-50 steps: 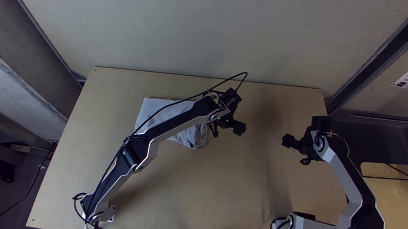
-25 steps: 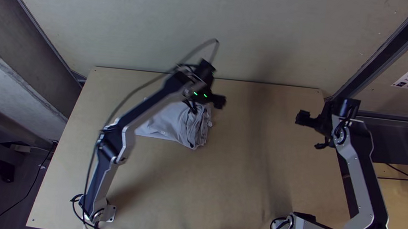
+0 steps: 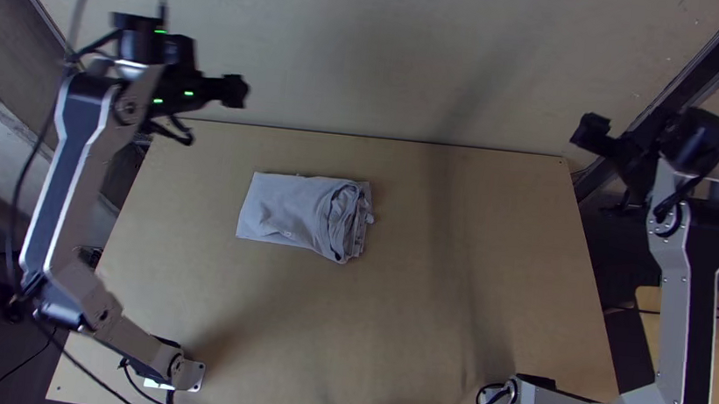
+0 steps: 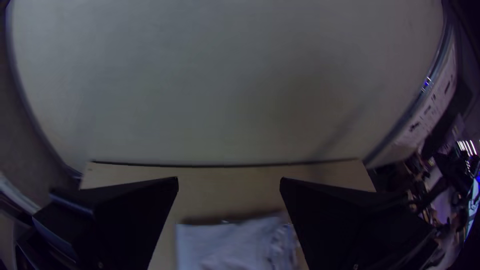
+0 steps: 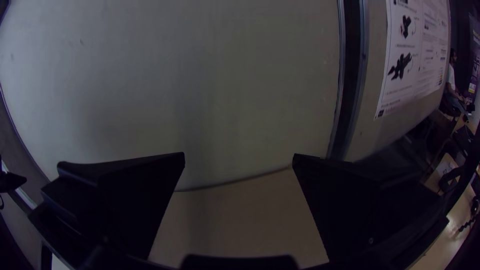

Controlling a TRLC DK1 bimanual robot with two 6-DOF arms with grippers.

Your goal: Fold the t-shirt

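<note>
1. Your t-shirt (image 3: pixel 293 209) lies folded into a compact bundle on the table (image 3: pixel 381 345), toward the far edge and left of centre. The side nearer your right arm is bunched, with rumpled layers.
2. Your left gripper (image 3: pixel 214 93) is raised, appearing by the table's far left corner in the top view, apart from the shirt. Its fingers (image 4: pixel 145 210) stand wide, with nothing between them.
3. Your right gripper (image 3: pixel 601 142) appears by the far right corner, well apart from the shirt; its fingers (image 5: pixel 135 200) are wide too, holding nothing.
4. Beyond your table stands a pale wall (image 3: pixel 348 42).
</note>
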